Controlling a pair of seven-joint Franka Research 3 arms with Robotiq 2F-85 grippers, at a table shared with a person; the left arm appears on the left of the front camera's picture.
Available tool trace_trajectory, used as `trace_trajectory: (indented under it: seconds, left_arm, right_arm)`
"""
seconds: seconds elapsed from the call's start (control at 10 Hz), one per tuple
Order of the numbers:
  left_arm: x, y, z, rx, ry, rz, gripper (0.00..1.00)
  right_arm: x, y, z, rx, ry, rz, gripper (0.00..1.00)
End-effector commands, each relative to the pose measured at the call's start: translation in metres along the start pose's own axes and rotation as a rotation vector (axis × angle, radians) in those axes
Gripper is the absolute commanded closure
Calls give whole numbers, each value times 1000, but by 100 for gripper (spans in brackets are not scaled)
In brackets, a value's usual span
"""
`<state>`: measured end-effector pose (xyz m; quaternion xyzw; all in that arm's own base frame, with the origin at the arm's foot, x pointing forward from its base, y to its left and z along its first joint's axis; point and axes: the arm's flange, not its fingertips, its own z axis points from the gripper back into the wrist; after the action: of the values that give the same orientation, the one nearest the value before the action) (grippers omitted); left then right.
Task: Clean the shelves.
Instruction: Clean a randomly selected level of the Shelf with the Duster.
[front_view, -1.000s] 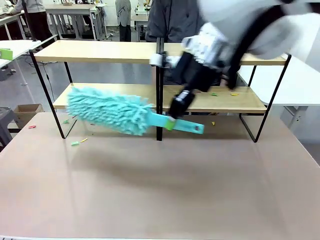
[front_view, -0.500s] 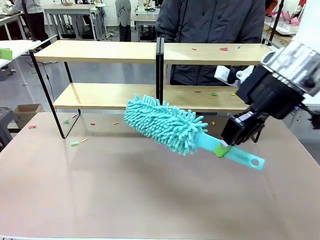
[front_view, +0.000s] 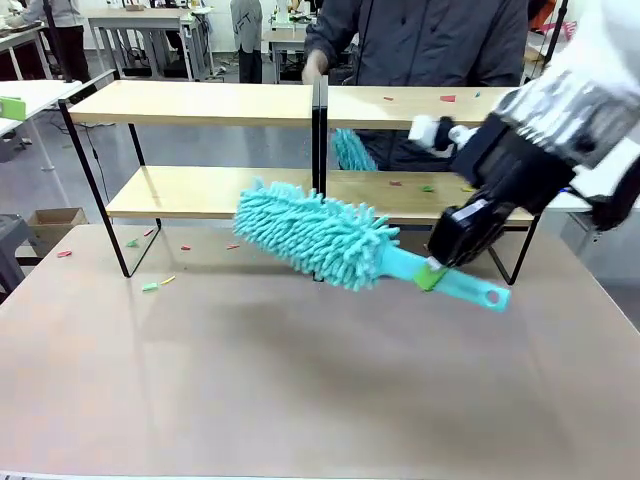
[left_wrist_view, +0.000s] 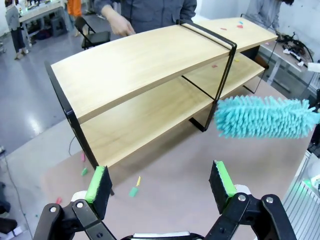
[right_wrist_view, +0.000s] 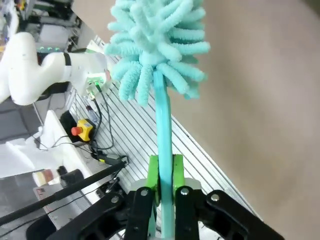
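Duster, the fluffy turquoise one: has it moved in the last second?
Yes. The duster has shifted to the robot's right: its head was wholly left of the black centre post, and now lies across its front.

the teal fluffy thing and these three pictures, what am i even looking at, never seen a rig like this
It is a two-armed robot at a table, with a person standing opposite. The front view looks across the table from between the arms. The other two pictures come from cameras on each wrist, looking along that arm's tool. The right tool is shut on the handle of a teal duster, held tilted in front of the shelves, a two-level wooden rack. The left tool is open and holds nothing. Small coloured scraps lie on the table and on the boards.
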<state>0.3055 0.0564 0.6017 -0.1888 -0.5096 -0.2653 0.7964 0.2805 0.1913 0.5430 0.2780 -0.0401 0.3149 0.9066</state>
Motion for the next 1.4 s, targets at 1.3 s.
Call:
trace_trajectory:
  seconds: [1.3]
  left_arm:
    - [-1, 0, -1, -2, 2, -3, 0]
  right_arm:
    - [-293, -65, 316, 181, -468, -248, 88]
